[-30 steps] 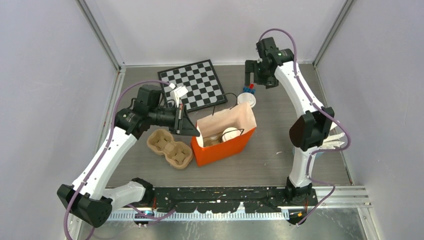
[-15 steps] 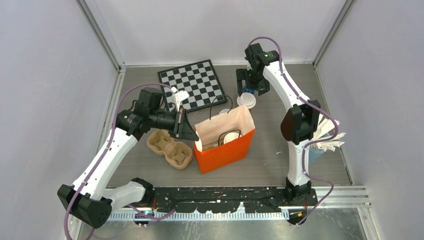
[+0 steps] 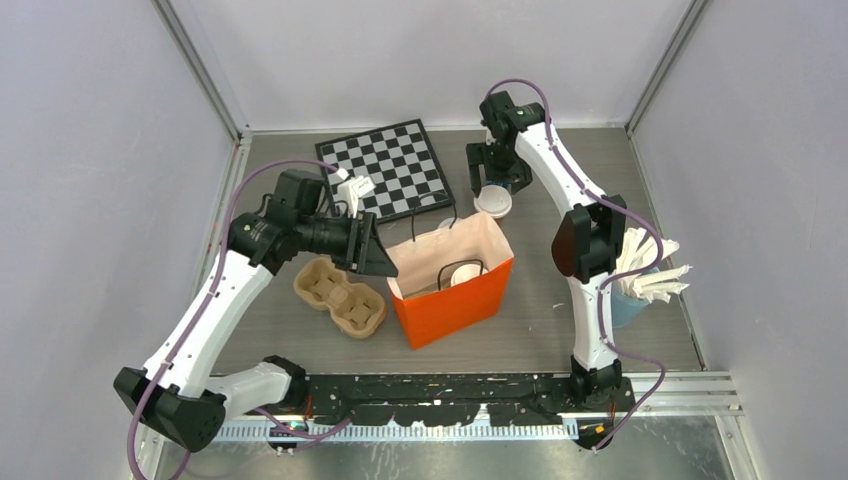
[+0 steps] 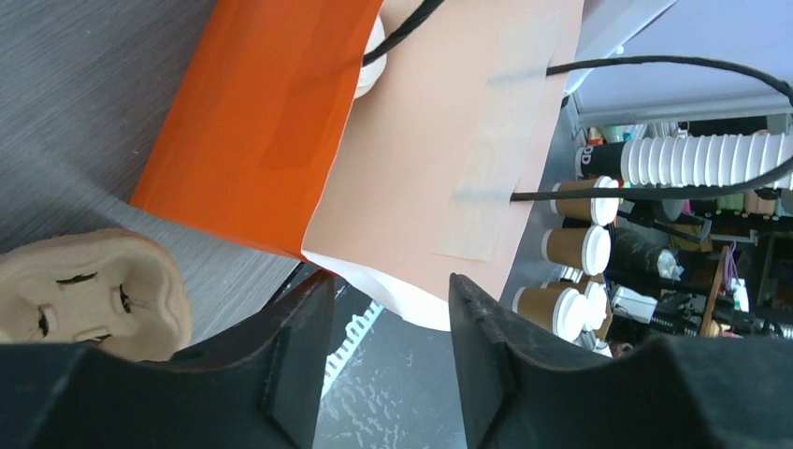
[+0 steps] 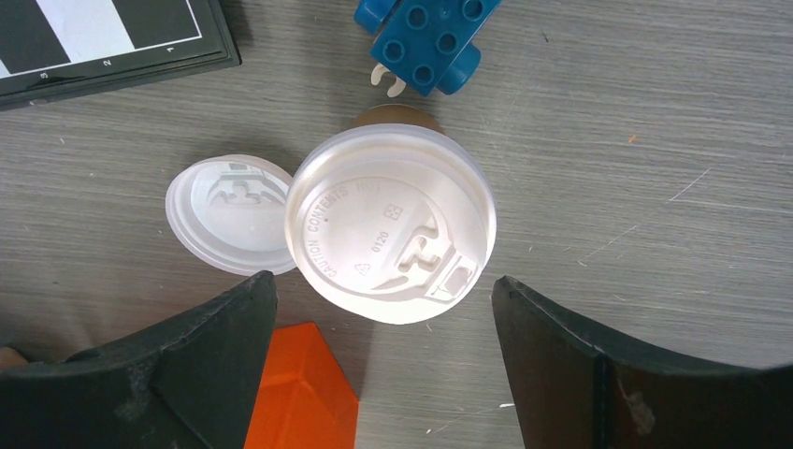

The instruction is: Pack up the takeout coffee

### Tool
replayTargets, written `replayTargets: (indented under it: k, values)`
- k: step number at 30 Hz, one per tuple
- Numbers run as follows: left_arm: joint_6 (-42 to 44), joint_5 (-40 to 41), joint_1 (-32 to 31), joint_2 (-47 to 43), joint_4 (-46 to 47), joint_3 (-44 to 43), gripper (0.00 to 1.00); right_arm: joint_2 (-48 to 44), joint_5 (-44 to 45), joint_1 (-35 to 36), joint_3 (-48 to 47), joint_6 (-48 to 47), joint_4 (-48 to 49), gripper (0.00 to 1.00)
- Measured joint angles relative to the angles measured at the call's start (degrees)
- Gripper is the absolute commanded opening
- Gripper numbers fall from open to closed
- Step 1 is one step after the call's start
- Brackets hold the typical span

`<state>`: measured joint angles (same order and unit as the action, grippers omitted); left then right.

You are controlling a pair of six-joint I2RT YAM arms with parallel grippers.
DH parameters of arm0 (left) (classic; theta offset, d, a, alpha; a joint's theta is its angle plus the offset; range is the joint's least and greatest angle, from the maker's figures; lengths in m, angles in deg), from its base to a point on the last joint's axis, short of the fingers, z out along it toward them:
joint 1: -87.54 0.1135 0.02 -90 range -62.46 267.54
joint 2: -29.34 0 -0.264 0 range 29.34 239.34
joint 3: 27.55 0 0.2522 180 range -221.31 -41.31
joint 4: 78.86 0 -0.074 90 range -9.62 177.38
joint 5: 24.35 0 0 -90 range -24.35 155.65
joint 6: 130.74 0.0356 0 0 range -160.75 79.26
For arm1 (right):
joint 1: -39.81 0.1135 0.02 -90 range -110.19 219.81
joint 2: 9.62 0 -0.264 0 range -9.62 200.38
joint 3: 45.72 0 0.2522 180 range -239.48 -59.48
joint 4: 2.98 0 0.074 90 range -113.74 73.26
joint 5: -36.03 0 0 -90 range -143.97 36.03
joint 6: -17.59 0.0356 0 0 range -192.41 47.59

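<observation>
One takeout coffee point(image 5: 391, 224), a brown cup under a white lid, stands on the table behind the orange paper bag point(image 3: 452, 300). My right gripper point(image 5: 383, 281) hangs just above this cup, open, a finger on either side of the lid and touching nothing. The top view shows this coffee point(image 3: 494, 203) below the right gripper point(image 3: 492, 185). A second lidded cup point(image 3: 462, 276) sits inside the bag. My left gripper point(image 4: 388, 285) is open at the bag's left rim point(image 4: 402, 299), whose pale corner lies loose between the tips. From above, the left gripper point(image 3: 378, 262) is beside the bag.
A loose white lid point(image 5: 229, 213) lies just left of the cup. A blue toy brick point(image 5: 428, 37) and a chessboard point(image 3: 388, 168) are behind it. A tan pulp cup tray point(image 3: 340, 297) lies left of the bag. A blue tumbler point(image 3: 628, 300) with white packets stands at the right.
My left gripper has opened and let go of the bag's rim. The right arm has swung left and down over the cup behind the bag.
</observation>
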<state>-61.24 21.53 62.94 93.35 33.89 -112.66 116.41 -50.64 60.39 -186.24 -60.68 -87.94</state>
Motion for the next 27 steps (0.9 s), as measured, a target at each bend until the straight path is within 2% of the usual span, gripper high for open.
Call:
replayTargets:
  k: [5, 12, 18, 27]
  values:
    - [-0.04, 2.25, 0.00, 0.02, -0.61, -0.55, 0.57, 0.02, -0.24, -0.02, 0.70, -0.63, 0.07, 0.83]
    - [-0.28, 6.82, 0.00, 0.00, -1.38, -0.98, 0.57, 0.42, -1.55, -0.55, 3.41, -0.85, 0.90, 0.82]
    - [-0.26, 9.94, 0.00, -0.66, -1.73, -2.75, 0.58, 0.66, -1.66, -0.57, 3.28, -0.83, 0.98, 0.73]
    - [-0.26, 14.99, 0.00, -2.43, -1.79, -3.85, 0.58, -2.43, -0.92, -2.23, 8.26, -0.85, 2.80, 0.71]
